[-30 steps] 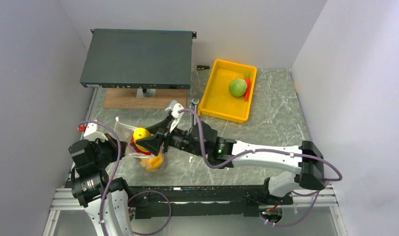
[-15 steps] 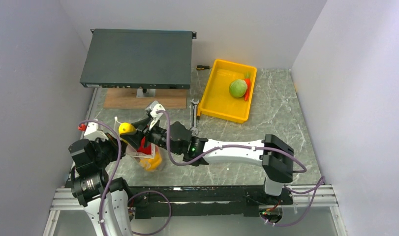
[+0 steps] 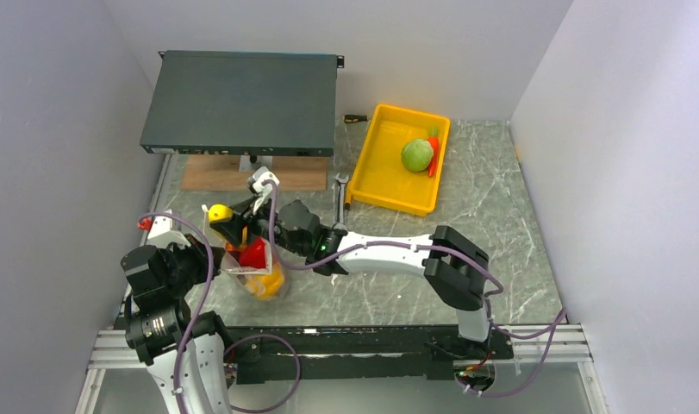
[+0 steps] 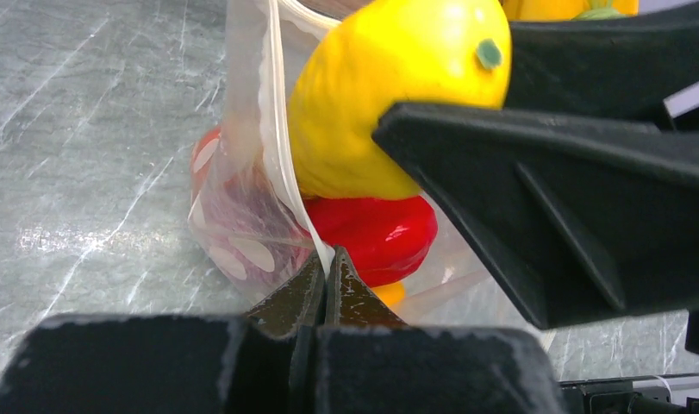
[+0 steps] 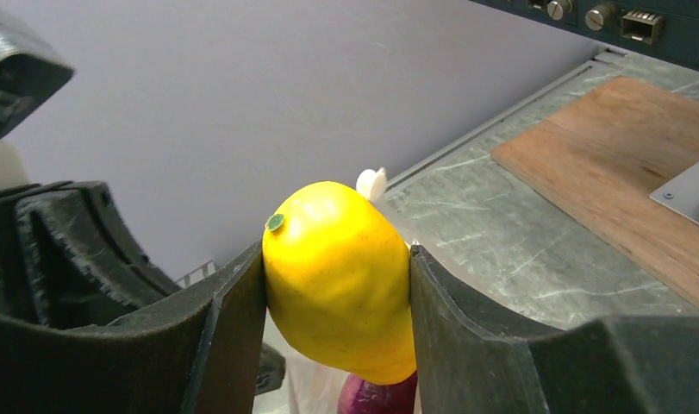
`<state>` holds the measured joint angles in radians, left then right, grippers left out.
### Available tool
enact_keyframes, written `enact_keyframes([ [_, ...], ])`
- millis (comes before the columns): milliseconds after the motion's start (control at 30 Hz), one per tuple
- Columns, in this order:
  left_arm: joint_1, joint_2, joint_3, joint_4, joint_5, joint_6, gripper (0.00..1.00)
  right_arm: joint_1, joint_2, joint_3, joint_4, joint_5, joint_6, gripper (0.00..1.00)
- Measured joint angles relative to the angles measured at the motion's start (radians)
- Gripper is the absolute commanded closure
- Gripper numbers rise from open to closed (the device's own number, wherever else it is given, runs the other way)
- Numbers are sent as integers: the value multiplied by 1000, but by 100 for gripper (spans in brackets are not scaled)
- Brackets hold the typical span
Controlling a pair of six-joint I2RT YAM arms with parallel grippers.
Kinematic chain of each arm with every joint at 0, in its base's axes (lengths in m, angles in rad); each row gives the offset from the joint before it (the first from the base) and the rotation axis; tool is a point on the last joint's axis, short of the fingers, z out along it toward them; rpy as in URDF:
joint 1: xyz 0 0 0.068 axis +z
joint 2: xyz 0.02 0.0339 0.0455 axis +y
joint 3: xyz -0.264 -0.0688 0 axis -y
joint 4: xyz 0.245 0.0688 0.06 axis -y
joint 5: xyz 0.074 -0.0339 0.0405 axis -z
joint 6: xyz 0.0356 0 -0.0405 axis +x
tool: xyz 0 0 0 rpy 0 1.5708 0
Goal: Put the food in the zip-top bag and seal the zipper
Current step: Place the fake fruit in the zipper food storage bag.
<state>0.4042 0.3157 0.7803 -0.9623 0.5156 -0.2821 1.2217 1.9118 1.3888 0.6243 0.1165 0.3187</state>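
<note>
My right gripper (image 3: 226, 220) is shut on a yellow toy fruit (image 5: 341, 278) and holds it over the mouth of the zip-top bag (image 3: 242, 263); the fruit also shows in the top view (image 3: 219, 212) and the left wrist view (image 4: 389, 86). My left gripper (image 4: 326, 274) is shut on the bag's whitish zipper edge (image 4: 281, 164) and holds it up. Inside the dotted bag lie a red piece (image 4: 376, 233), an orange piece (image 3: 266, 283) and a purple piece (image 5: 380, 395). A green cabbage (image 3: 417, 154) and an orange carrot (image 3: 433, 157) lie in the yellow tray (image 3: 382, 172).
A dark flat equipment box (image 3: 240, 102) on a wooden board (image 3: 242, 176) stands at the back left. A wrench (image 3: 342, 191) and a small screwdriver (image 3: 355, 118) lie beside the tray. Walls close in left and right.
My right gripper has carried the yellow fruit leftward and farther back across the bag's mouth, and lowered it. The left gripper has stayed on the bag edge.
</note>
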Motion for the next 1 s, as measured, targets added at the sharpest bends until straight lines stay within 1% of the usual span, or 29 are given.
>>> enact_keyframes([
  [167,0,0,0,0,-1,0,100,-24,55,96,-74,-71,32,23],
  [333,0,0,0,-2,-1,0,100,-25,62,132,-151,-125,50,11],
  [500,0,0,0,-3,-2,0,100,-23,50,130,-226,-126,60,10],
  [600,0,0,0,-3,-2,0,100,-23,10,118,-288,-114,60,10],
  [767,0,0,0,-3,-5,0,100,-23,-130,72,-388,-61,40,10],
  [900,0,0,0,-2,-6,0,100,-23,-259,46,-449,-8,3,8],
  [1000,0,-2,0,-2,-7,0,100,-26,-340,16,-470,25,-19,11],
])
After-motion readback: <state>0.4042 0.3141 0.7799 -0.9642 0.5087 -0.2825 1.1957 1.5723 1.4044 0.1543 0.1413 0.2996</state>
